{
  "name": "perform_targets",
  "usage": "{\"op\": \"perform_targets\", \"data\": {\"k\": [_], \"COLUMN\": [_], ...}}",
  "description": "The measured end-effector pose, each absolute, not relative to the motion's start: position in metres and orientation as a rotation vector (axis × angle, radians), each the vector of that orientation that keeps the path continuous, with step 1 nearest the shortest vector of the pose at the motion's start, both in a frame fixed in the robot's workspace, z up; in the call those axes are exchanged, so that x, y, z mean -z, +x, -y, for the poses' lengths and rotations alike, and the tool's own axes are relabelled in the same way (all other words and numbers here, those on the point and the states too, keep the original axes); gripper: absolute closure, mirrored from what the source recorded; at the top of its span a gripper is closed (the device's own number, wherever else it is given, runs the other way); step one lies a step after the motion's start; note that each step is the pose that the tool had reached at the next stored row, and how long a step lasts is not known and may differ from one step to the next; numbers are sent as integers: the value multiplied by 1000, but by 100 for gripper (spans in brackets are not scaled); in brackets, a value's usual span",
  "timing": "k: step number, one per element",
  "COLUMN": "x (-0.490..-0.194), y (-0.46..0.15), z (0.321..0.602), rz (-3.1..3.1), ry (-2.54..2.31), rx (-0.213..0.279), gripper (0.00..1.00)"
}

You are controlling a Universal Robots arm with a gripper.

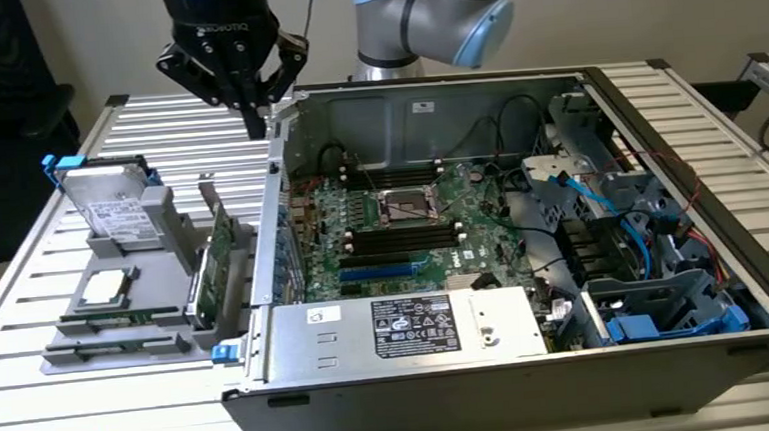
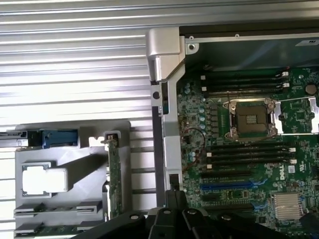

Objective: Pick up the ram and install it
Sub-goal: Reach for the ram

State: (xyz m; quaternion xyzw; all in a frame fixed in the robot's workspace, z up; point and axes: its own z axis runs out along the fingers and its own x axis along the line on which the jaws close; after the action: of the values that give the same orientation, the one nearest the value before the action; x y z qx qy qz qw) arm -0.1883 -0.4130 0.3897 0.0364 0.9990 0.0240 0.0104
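Simply a slim, long green ram (image 1: 121, 319) in a grey holder (image 1: 158, 229)

Oblique exterior, overhead wrist; common motherboard (image 1: 479, 196)

You can read "ROBOTIQ" on the body of the gripper (image 1: 254, 118). The motherboard (image 2: 280, 173) carries a DELL logo. Labels on the power supply (image 1: 405, 326) and hard drive (image 1: 115, 214) are too small to read.
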Motion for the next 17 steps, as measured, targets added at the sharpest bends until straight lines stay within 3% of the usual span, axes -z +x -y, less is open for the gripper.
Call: {"op": "perform_targets", "data": {"k": [17], "x": [-387], "y": [-245], "z": [437], "rz": [-3118], "ry": [114], "rx": [-75], "gripper": [89]}}
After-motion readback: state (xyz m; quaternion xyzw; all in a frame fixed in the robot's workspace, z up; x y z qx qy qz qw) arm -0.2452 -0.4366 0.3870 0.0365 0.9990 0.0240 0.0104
